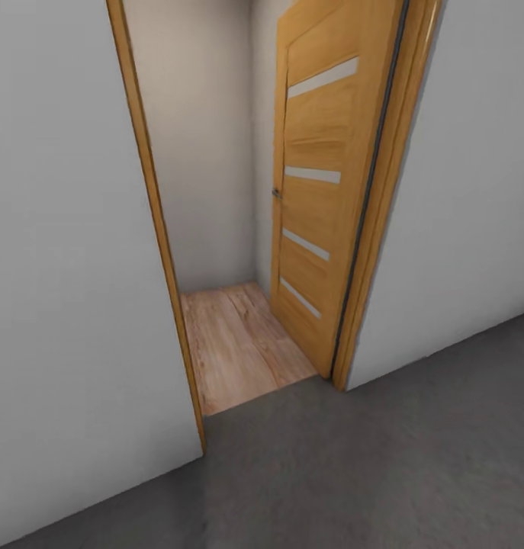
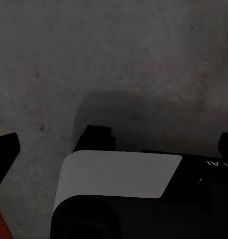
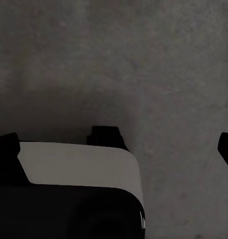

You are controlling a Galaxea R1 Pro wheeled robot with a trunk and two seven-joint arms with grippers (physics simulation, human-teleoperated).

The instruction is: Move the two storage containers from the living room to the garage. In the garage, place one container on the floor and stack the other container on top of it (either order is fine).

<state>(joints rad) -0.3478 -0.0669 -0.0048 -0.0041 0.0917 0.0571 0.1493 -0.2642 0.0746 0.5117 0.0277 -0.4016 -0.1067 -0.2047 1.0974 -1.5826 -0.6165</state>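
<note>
A: How is the left gripper (image 2: 114,144)?
B: It points down. Its two black fingertips (image 2: 4,149) stand far apart.
A: And the right gripper (image 3: 116,144)?
B: The same: pointing down, fingertips (image 3: 7,147) wide apart, nothing between them.

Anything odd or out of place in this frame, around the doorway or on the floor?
Nothing stands out. The orange-wood door stands swung open, showing wood planks beyond. The grey concrete floor looks unmarked. A sliver of orange-red shows at the left wrist view's edge, too little to identify.

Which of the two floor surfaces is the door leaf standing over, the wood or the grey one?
The wood planks beyond the doorway; the door swings inward there.
</note>
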